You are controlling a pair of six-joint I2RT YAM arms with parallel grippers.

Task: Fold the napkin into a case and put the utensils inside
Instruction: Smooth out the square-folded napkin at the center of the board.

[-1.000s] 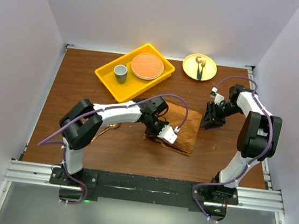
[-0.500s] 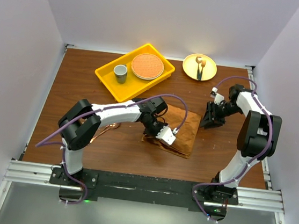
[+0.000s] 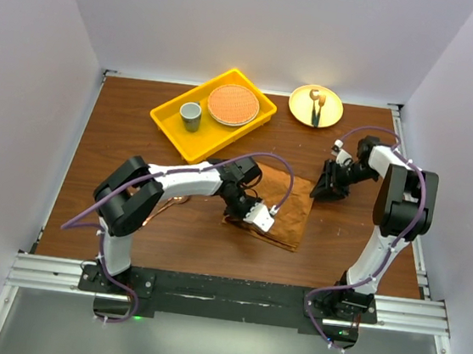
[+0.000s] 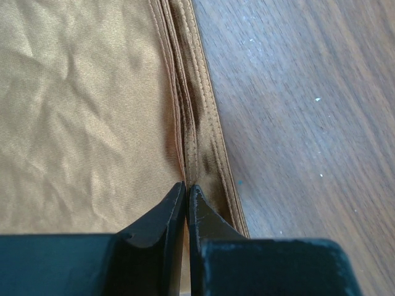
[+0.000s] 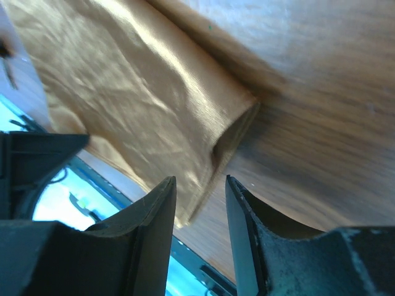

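Observation:
The rust-brown napkin (image 3: 291,205) lies folded into an oblong on the table's middle. My left gripper (image 3: 247,219) is at its near-left edge; in the left wrist view the gripper (image 4: 186,189) is shut on the stacked hems of the napkin (image 4: 86,111). My right gripper (image 3: 322,187) is at the napkin's far-right corner; in the right wrist view it (image 5: 197,185) is open, with the folded corner of the napkin (image 5: 185,105) just ahead of the jaws. The copper spoon (image 3: 167,204) lies left of the napkin, partly hidden under my left arm.
A yellow tray (image 3: 167,123) at the back holds a grey cup (image 3: 190,115) and an orange round plate (image 3: 233,104). A yellow plate (image 3: 302,108) at the back right carries two dark-handled, gold-tipped utensils (image 3: 317,108). White walls close in the table.
My left gripper has drawn a little to the left with the napkin's near edge in it. My right gripper has shifted slightly left and back, toward the napkin's far-right corner.

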